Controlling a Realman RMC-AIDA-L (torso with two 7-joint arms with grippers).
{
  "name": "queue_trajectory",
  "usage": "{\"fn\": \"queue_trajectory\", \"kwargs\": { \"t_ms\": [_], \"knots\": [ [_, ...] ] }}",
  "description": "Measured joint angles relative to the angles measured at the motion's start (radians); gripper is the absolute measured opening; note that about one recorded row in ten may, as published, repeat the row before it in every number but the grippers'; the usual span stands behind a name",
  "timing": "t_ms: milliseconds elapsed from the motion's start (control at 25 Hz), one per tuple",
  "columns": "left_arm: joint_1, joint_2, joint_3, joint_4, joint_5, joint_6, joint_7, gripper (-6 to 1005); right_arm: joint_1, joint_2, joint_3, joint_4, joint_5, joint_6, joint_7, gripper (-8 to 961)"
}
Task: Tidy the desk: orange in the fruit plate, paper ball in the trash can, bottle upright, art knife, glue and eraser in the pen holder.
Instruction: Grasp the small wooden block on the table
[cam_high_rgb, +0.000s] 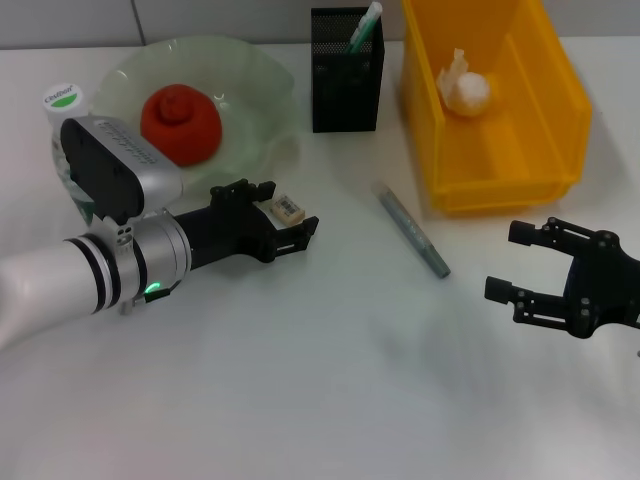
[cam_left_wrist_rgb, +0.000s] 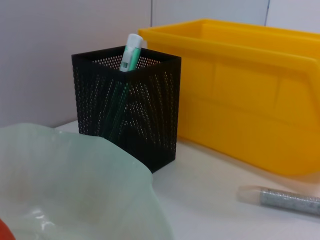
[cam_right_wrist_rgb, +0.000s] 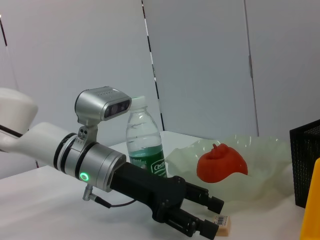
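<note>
The left gripper (cam_high_rgb: 292, 216) has its fingers (cam_right_wrist_rgb: 207, 231) spread apart around the eraser (cam_high_rgb: 288, 207). The little white eraser sits between them, low on the worktop (cam_high_rgb: 330, 380), just beside the rim of the fruit plate (cam_high_rgb: 255, 85). I cannot tell if the fingers are touching it yet. The left arm lies low and stretches across the worktop from the robot's left side.

The right gripper (cam_high_rgb: 512, 262) hangs over the worktop on the right, near the front of the yellow trash can (cam_high_rgb: 560, 110). Its fingers are wide open and hold nothing.

The orange (cam_high_rgb: 180, 124) is in the pale green fruit plate. The paper ball (cam_high_rgb: 464, 86) is in the yellow trash can. The bottle (cam_right_wrist_rgb: 144, 137) stands upright behind the left arm, next to the plate. The black pen holder (cam_high_rgb: 345, 90) has a green and white glue stick (cam_high_rgb: 364, 27) poking out. The grey art knife (cam_high_rgb: 412, 229) lies flat on the worktop between the pen holder and the right gripper.
</note>
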Motion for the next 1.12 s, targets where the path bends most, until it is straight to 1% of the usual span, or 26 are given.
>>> {"fn": "queue_trajectory", "kwargs": {
  "t_ms": [400, 560, 880, 1000, 1120],
  "knots": [
    [-0.005, 0.0, 0.002, -0.003, -0.003, -0.014, 0.002, 759, 0.0, 0.0, 0.0, 0.0, -0.001, -0.009, 0.0, 802],
    [-0.008, 0.0, 0.022, -0.003, -0.003, -0.016, 0.004, 749, 0.0, 0.0, 0.001, 0.0, -0.001, -0.01, 0.0, 801],
    [-0.017, 0.0, 0.028, -0.003, -0.003, -0.029, 0.004, 583, -0.001, 0.0, 0.002, 0.0, 0.0, -0.01, 0.0, 801],
    [-0.024, 0.0, 0.044, -0.003, -0.003, -0.047, 0.004, 521, -0.001, -0.001, 0.002, 0.0, 0.001, -0.01, 0.003, 801],
    [-0.03, 0.0, 0.066, -0.001, -0.011, -0.066, 0.004, 525, -0.001, -0.001, 0.002, 0.0, 0.001, -0.01, 0.006, 801]
  ]
}}
